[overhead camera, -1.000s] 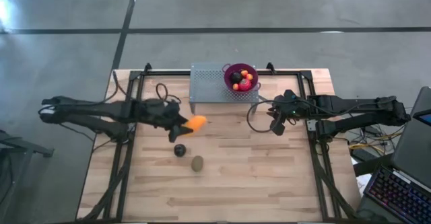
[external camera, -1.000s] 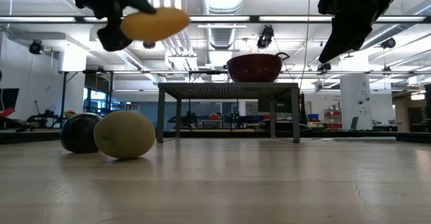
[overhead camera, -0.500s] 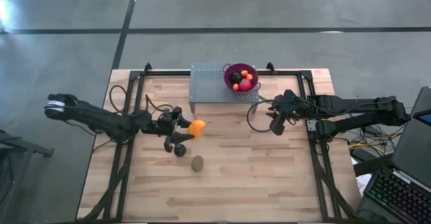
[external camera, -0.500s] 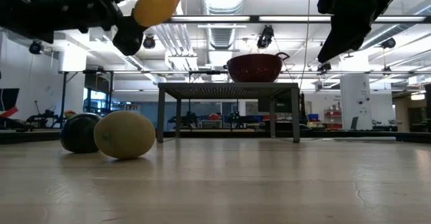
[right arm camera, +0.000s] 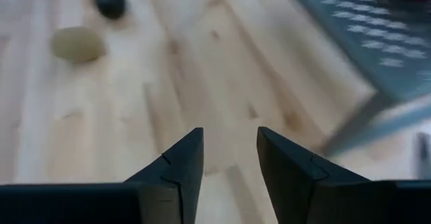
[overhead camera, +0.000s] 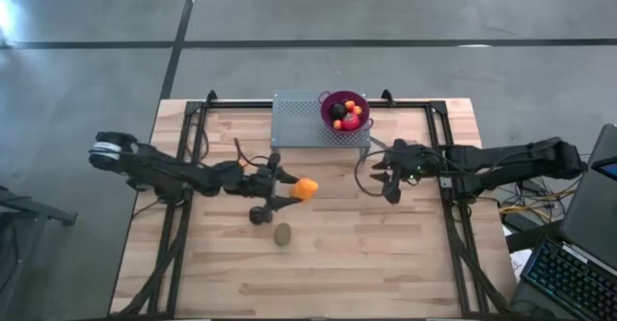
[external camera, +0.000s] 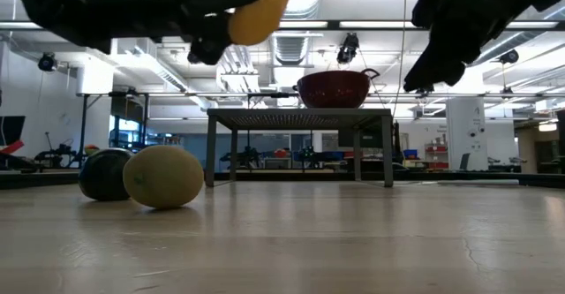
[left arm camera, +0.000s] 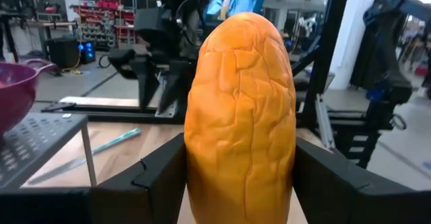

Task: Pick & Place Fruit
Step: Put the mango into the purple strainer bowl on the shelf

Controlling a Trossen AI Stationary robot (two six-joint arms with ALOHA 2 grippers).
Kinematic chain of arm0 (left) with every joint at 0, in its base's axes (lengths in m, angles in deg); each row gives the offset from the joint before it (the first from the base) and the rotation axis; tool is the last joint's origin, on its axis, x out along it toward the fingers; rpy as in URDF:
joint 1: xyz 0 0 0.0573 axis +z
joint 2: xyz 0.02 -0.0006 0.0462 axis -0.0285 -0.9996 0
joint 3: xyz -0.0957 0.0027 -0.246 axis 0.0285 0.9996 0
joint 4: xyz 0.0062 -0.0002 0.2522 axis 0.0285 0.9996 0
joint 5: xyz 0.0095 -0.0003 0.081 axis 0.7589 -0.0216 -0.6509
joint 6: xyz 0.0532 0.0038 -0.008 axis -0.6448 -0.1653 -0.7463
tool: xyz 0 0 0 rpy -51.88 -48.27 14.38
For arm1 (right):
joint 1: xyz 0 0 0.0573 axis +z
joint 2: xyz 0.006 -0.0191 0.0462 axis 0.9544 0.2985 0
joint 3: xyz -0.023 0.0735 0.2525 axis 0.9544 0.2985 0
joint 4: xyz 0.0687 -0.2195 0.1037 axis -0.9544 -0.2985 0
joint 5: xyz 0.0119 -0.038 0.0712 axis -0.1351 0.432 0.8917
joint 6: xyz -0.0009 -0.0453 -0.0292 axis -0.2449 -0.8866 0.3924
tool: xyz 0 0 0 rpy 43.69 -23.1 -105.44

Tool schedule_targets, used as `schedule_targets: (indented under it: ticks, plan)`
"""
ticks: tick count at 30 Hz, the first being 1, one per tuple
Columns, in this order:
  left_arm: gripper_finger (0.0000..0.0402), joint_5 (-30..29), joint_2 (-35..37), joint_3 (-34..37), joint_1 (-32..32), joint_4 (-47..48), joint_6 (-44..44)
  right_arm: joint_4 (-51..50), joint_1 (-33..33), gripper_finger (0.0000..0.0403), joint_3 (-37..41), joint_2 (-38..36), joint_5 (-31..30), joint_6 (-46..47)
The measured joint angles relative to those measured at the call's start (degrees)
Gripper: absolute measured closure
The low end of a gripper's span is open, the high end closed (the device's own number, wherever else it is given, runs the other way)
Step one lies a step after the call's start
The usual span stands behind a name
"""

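The left gripper (overhead camera: 292,192) is clamped on the elongated orange fruit (overhead camera: 305,189), holding it up in the air over the middle of the table (overhead camera: 405,263); from the low camera the fruit (external camera: 259,7) hangs well above the wood, higher than the bowl's rim. Seen from overhead its long axis runs roughly along the line of the left arm, with the free end pointing toward the right side of the table and a little toward the far edge. In the left wrist view the fruit (left arm camera: 240,116) stands lengthwise between the two dark fingers (left arm camera: 158,177), which press its lower sides, its rounded tip aimed away from the wrist. Below and just beside the gripper, the near-black round fruit (overhead camera: 258,216) sits on the wood, with the brown-green oval fruit (overhead camera: 282,233) close to it on the side toward the near edge; the two look nearly touching from the low camera. At the far edge a grey perforated stand (overhead camera: 301,119) carries the purple bowl (overhead camera: 333,100), which holds small red and orange balls (overhead camera: 354,110) and a dark round. The right gripper (overhead camera: 389,179) hovers over the table in front of the stand, right of centre, its fingers (right arm camera: 176,167) parted with bare wood between them and nothing held.
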Motion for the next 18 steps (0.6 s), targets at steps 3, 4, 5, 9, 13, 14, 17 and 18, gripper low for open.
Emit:
schedule_targets:
  ticks: [3, 4, 5, 9, 13, 14, 17, 18]
  plan:
    - [0.0165, 0.0, -3.16, -2.48, 0.0, 0.17, -1.32, 6.86, 2.13, 0.0263, 3.07, -0.04, 1.04, -0.69]
    - [0.0165, 0.0, -4.04, -3.19, 0.0, 0.2, -1.46, 9.5, 2.95, 0.0263, 4.13, -0.04, 1.05, -1.17]
    - [0.0165, -0.01, -4.84, -3.84, 0.0, 0.38, -1.62, 12.44, 3.73, 0.0262, 5.14, -0.04, 1.02, -1.85]
    - [0.0165, -0.24, -7.4, -6.26, 0.0, 0.33, -2.86, 24.64, 6.21, 0.0264, 8.32, -0.04, 0.93, -5.3]
    - [0.0165, -2.24, -8.17, -7.38, 0.0, 0.32, -3.48, 38.61, 8.03, 0.0275, 11.34, 0.22, 0.84, -8.66]
    - [0.0165, -2.28, -8.18, -7.51, 0.0, 0.11, -3.46, 40.99, 8.32, 0.0278, 11.92, 0.28, 0.93, -9.08]
    - [0.0165, -2.4, -7.99, -7.77, 0.0, 0.27, -3.42, 44.78, 8.47, 0.0283, 12.79, 0.44, 0.8, -9.45]
    - [0.0165, -2.4, -7.93, -7.85, 0.0, 0.21, -3.42, 45.04, 8.45, 0.0283, 12.8, 0.42, 0.64, -9.45]
